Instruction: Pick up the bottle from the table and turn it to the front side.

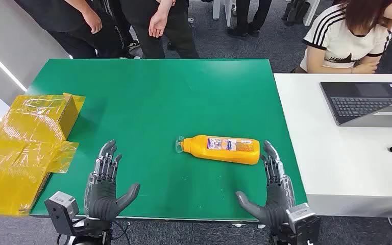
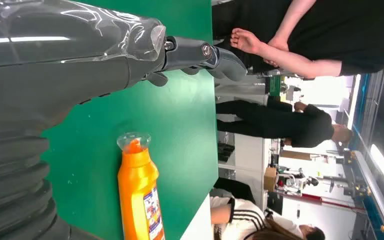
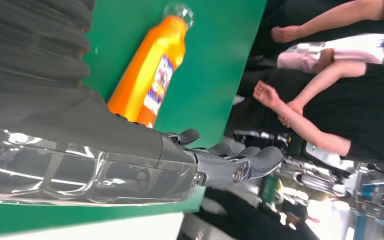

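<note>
An orange bottle (image 1: 222, 149) lies on its side on the green table (image 1: 153, 97), its clear cap pointing to my left and its label facing up. The same bottle (image 2: 140, 197) (image 3: 149, 80) also appears in both wrist views. My right hand (image 1: 275, 189) hovers open just beside the bottle's base, fingers stretched forward, not touching it. My left hand (image 1: 104, 181) is open over the table's near left part, well apart from the cap. Fingers of the left hand (image 2: 215, 55) and of the right hand (image 3: 240, 162) are extended with nothing in them.
A yellow taped cardboard box (image 1: 25, 148) sits at the table's left edge. A white table (image 1: 337, 153) with a laptop (image 1: 370, 102) adjoins on the right, where a person (image 1: 349, 35) sits. Other people (image 1: 132, 23) stand behind the far edge.
</note>
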Action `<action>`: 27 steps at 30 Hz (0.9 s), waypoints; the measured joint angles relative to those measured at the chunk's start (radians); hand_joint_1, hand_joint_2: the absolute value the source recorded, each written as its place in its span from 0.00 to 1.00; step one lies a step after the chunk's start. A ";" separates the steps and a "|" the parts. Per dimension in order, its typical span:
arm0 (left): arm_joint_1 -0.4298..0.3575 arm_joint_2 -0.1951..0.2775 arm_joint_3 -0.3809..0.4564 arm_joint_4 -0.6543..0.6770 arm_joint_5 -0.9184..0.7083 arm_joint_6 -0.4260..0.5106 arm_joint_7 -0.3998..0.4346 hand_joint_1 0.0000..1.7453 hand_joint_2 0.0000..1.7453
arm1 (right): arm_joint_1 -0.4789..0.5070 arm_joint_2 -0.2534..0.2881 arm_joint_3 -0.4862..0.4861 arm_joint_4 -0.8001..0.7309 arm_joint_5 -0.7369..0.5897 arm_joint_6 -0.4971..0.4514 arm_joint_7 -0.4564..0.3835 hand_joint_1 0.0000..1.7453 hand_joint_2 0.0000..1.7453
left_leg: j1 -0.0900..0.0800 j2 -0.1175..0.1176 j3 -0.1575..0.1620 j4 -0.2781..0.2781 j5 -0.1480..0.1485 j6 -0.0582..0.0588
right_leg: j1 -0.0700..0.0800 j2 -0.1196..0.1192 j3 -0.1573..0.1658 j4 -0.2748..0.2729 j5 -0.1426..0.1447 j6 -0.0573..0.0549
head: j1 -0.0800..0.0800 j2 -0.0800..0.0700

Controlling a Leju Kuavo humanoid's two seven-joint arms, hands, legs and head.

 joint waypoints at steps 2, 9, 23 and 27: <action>-0.001 -0.001 0.000 0.000 0.000 -0.002 0.000 0.00 1.00 | -0.006 0.000 -0.003 0.001 0.021 -0.006 0.010 0.00 1.00 | 0.000 0.000 0.000 0.000 0.000 0.000 | 0.000 0.000 0.000 0.000 0.000 0.000 | 0.000 0.000; -0.022 -0.003 -0.008 0.004 -0.002 -0.016 0.000 0.00 1.00 | -0.065 -0.008 -0.026 0.036 0.121 -0.042 0.062 0.00 1.00 | 0.000 0.000 0.000 0.000 0.000 0.000 | 0.000 0.000 0.000 0.000 0.000 0.000 | 0.000 0.000; -0.139 -0.003 -0.047 0.089 0.015 -0.054 -0.001 0.00 1.00 | -0.306 -0.030 0.019 0.275 0.397 -0.120 0.190 0.00 1.00 | 0.000 0.000 0.001 0.000 0.001 0.000 | 0.000 0.001 0.000 0.000 0.002 0.000 | 0.000 0.000; -0.167 -0.003 -0.056 0.119 0.017 -0.065 -0.004 0.00 1.00 | -0.405 -0.033 0.055 0.374 0.444 -0.073 0.214 0.00 1.00 | 0.000 0.000 0.001 0.001 0.002 -0.001 | 0.000 0.001 0.000 0.000 0.002 -0.001 | 0.000 0.000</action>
